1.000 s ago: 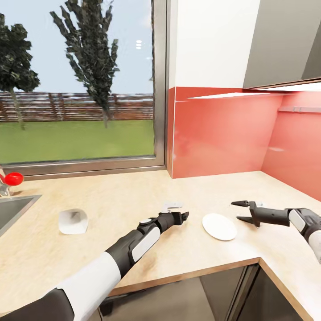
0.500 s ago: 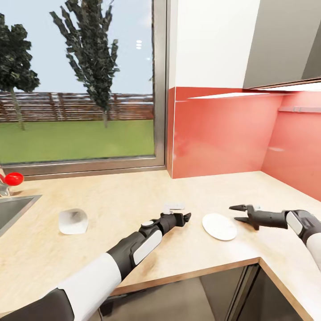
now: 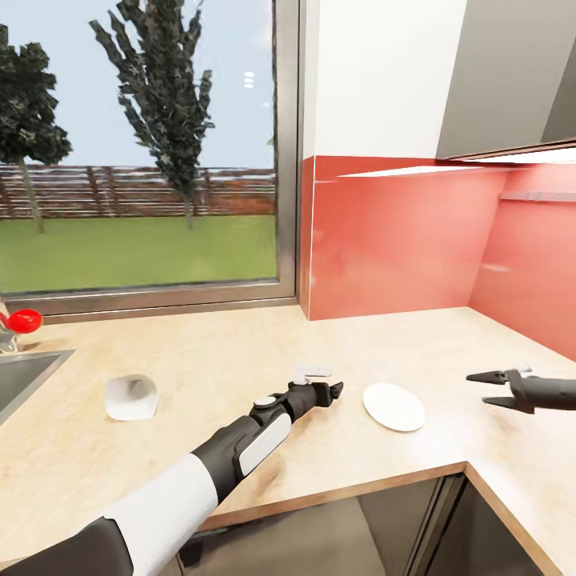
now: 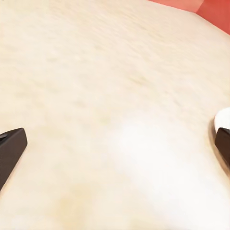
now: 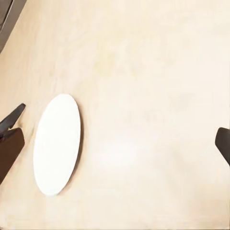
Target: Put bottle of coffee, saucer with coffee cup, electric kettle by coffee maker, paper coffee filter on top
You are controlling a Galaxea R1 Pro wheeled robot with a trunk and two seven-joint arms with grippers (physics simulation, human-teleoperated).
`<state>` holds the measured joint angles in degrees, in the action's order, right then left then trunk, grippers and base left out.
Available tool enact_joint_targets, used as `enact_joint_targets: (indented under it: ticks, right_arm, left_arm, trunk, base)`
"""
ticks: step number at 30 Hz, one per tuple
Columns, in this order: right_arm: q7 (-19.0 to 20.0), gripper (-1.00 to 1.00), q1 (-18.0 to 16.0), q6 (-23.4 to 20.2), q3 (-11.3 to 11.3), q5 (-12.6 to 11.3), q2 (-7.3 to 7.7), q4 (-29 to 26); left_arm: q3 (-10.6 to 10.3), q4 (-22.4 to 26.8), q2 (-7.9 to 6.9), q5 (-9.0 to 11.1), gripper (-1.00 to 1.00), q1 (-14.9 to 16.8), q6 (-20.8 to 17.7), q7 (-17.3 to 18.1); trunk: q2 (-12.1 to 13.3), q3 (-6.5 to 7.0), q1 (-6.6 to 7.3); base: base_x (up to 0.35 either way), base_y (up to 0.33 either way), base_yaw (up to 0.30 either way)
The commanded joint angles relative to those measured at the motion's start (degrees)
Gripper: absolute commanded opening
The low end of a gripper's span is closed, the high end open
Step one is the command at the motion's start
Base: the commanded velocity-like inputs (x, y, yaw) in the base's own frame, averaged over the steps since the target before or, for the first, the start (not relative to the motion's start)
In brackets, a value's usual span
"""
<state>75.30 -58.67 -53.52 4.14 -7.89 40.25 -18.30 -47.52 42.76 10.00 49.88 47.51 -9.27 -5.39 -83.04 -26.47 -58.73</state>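
A white saucer (image 3: 394,406) lies flat on the beige countertop (image 3: 240,352) near its front edge. My left gripper (image 3: 328,386) hovers low just left of it, open, with nothing between its black fingers (image 4: 10,149); the saucer's rim (image 4: 224,115) peeks in beside one fingertip. To the saucer's right my right gripper (image 3: 485,389) is open and empty, a hand's width from the plate. The saucer (image 5: 57,143) shows ahead of its fingertips (image 5: 10,143). A white paper coffee filter (image 3: 130,397) rests on the counter at the left.
A steel sink (image 3: 20,382) with a red-handled tap (image 3: 22,320) sits at the far left. A red backsplash (image 3: 400,240) walls the corner behind and to the right. A small pale grey piece (image 3: 312,370) shows just behind my left gripper. The counter's front edge (image 3: 360,486) runs close below the saucer.
My right gripper has drawn back to the right, away from the saucer, staying open. The left arm has barely shifted. Saucer and filter have not moved.
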Motion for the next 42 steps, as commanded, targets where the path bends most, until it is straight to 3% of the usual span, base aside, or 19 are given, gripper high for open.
enact_joint_targets:
  ticks: [1, 8, 17, 24, 28, 31, 42]
  right_arm:
    - [1.69, 1.00, -0.04, 0.24, 1.80, -0.53, 0.35, -0.04]
    - [10.89, 1.00, -0.04, 3.54, 8.37, -0.79, 0.37, -0.03]
    - [14.19, 1.00, -0.04, 3.03, 9.34, -1.05, -0.15, 0.68]
    - [14.43, 1.00, -0.04, -6.07, 9.23, -1.07, -0.48, 5.06]
    - [14.51, 1.00, -0.04, -6.48, 9.08, -1.07, -0.92, 9.64]
    - [14.51, 1.00, -0.04, -6.48, 9.05, -1.07, -1.94, 10.58]
    - [14.61, 1.00, -0.04, -6.48, 8.95, -1.32, -8.22, 10.28]
  left_arm:
    - [-0.19, 0.02, 0.00, 0.92, 1.00, 0.04, -0.30, -0.49]
    - [-0.16, -0.04, 0.00, 1.00, 1.00, 0.04, -0.31, -0.49]
    - [-0.13, -0.10, 0.00, 1.01, 1.00, 0.04, -0.24, -0.49]
    - [-0.12, -0.14, 0.00, 1.01, 1.00, -0.04, -0.14, -0.49]
    - [-0.12, -0.14, 0.00, 1.01, 1.00, -0.11, -0.14, -0.49]
    - [-0.12, -0.14, 0.00, 1.01, 1.00, -0.13, -0.14, -0.49]
    - [-0.67, -0.14, 0.00, 1.00, 1.00, -0.21, -0.14, -0.49]
  trunk:
    - [-0.04, -0.08, 0.00]
    - [-0.04, -0.08, 0.00]
    - [-0.04, -0.08, 0.00]
    - [-0.04, -0.08, 0.00]
    - [-0.04, -0.08, 0.00]
    - [-0.04, -0.08, 0.00]
    - [-0.04, -0.08, 0.00]
  base:
    - [0.000, 0.000, 0.000]
    - [0.000, 0.000, 0.000]
    - [0.000, 0.000, 0.000]
    - [0.000, 0.000, 0.000]
    - [0.000, 0.000, 0.000]
    - [0.000, 0.000, 0.000]
    - [0.014, -0.014, 0.000]
